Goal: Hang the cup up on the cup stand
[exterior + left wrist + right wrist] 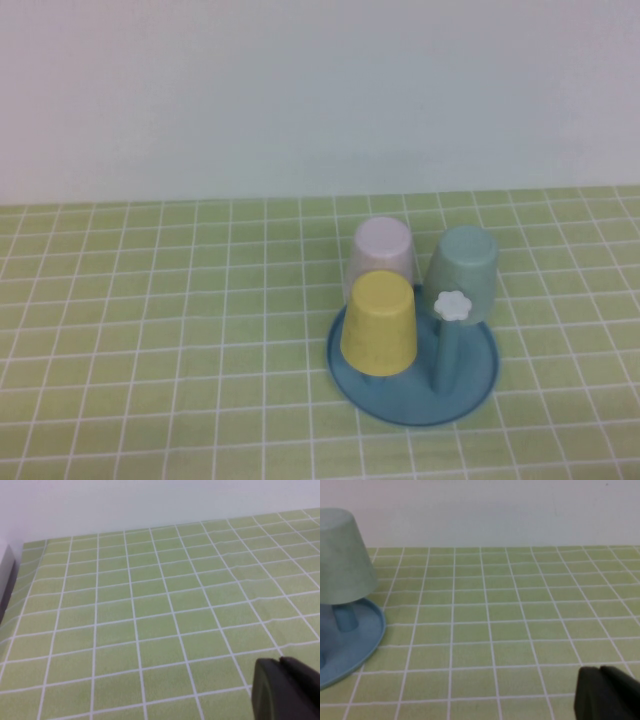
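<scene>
High view: the cup (380, 323) already sits inverted on the cup stand (470, 392), on the peg toward the bench's near edge, long axis upright with a slight tilt. The pink cup (383, 250) and teal cup (463, 272) cover the far pegs; one bare peg (450, 345) with a white knob (453, 305) remains. Neither arm appears here. The cup is plain yellow, tapered, without handle.

Left wrist view: the left gripper (286, 690) hovers over the bare bench (150, 605), jaws pressed together; no cup visible.

Right wrist view: the right gripper (607, 692), jaws pressed together, faces the stand's rim and teal cup, so the right arm is probably nearer.
</scene>
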Tool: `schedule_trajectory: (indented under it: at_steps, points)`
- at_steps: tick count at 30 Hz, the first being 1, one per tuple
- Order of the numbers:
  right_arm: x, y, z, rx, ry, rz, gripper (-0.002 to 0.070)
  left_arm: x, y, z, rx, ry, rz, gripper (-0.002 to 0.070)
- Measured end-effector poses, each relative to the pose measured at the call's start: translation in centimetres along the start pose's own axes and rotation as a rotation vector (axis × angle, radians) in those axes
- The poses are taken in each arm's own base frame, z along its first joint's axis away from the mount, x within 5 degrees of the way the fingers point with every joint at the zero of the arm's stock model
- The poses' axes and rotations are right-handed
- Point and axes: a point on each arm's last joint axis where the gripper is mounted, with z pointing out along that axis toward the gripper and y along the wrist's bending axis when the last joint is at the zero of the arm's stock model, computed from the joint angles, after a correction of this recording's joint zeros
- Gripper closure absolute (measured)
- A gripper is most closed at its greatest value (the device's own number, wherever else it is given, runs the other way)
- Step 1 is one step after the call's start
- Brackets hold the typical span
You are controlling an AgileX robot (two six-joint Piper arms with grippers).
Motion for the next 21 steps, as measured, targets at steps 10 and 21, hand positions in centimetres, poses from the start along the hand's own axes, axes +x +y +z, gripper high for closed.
schedule_trajectory:
  at_steps: [10,21]
  points:
    - [0.65,0.02,-0.04,-0.002,0.075,-0.004,0.0678,0.0,0.0,0.0,0.0,0.0,0.0,0.0676]
    - [0.67,0.01,-0.07,-0.002,0.083,-0.04,0.0678,0.0,0.1,0.0,-0.018,0.001,-0.005,0.0677]
